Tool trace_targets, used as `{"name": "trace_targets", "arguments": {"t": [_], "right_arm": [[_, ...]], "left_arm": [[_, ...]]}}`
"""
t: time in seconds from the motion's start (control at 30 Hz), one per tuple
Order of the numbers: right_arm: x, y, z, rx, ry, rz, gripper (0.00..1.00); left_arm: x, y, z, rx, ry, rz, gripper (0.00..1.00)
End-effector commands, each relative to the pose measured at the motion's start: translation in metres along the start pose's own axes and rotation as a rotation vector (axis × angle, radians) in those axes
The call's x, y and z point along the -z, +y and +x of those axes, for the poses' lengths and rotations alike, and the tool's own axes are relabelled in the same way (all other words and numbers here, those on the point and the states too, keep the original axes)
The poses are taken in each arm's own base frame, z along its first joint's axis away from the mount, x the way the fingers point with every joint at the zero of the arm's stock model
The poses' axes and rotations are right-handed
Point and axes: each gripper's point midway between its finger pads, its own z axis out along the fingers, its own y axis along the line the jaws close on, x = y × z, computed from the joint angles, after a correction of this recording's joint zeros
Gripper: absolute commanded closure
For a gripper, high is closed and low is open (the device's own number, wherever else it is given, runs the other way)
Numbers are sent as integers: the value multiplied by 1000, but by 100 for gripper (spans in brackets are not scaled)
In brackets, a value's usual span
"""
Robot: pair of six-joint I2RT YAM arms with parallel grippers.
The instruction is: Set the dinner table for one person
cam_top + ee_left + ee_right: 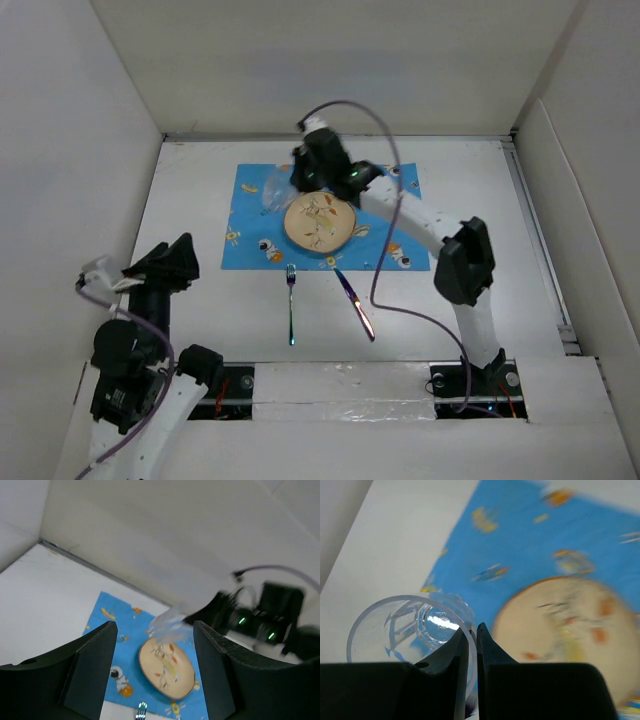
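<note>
The white surface (190,200) fills the floor of the booth, with pale walls on its left, far and right sides. On its middle lies a blue patterned placemat (255,235), and a round cream plate (319,222) with a small printed design sits on the mat, about at the mat's centre.

Nearer the arms, a fork (291,305) lies on the bare surface with its tines up against the mat's near edge. Just to its right a knife (355,300) lies at a slant, its near end swung rightward. The two are apart from each other and both lie off the mat.

The right arm (425,225) reaches diagonally over the mat's far right part but leaves that corner in view. A purple cable (385,270) loops from the arm down past the knife. The right pincer (472,630) is pinched on the rim of a clear glass (410,635), one finger inside the wall and one outside. The glass hangs over the mat's left part, just beside the plate. The views are blurred, but its base is clear of the mat.

The left pincer (172,250) is at the near left, well away from the mat, its fingers (95,670) spread wide with nothing between them.
</note>
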Motion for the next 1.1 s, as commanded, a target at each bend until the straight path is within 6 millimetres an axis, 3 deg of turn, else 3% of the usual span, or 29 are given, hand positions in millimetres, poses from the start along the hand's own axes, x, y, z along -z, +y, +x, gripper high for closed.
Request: {"name": "trace_targets", "arguments": {"t": [0.0, 0.03, 0.07, 0.1, 0.13, 0.17, 0.2, 0.33, 0.47, 0.67, 0.8, 1.0, 1.07], "right_arm": [[42, -137, -93, -115, -214, 217, 100], [45, -165, -89, -127, -194, 271, 100], [52, -213, -90, -157, -196, 363, 100], [53, -235, -86, -160, -187, 401, 100], [56, -257, -81, -173, -167, 442, 100], [67, -293, -85, -200, -174, 505, 100], [70, -309, -83, -210, -169, 530, 100], [76, -374, -67, -276, -133, 583, 100], [74, -393, -56, -287, -94, 577, 100], [64, -405, -37, -269, -25, 648, 100], [50, -406, -21, -244, 17, 665, 100], [47, -410, -19, -235, 14, 704, 100], [48, -410, -17, -237, 22, 708, 93]], "left_arm": [[-32, -34, 63, -141, 268, 125, 40], [-39, -35, 80, -183, 336, 128, 40], [-40, -31, 100, -218, 422, 120, 40], [-48, -32, 126, -251, 537, 111, 40], [-50, -30, 137, -272, 585, 104, 41], [-50, -27, 148, -283, 627, 100, 41], [-51, -29, 158, -287, 669, 117, 41], [-49, -31, 152, -279, 630, 137, 40], [-49, -31, 143, -270, 585, 134, 39], [-51, -29, 157, -288, 648, 130, 39], [-51, -29, 155, -287, 639, 130, 39], [-50, -31, 153, -282, 632, 135, 38], [-50, -31, 153, -283, 634, 139, 38]]}}
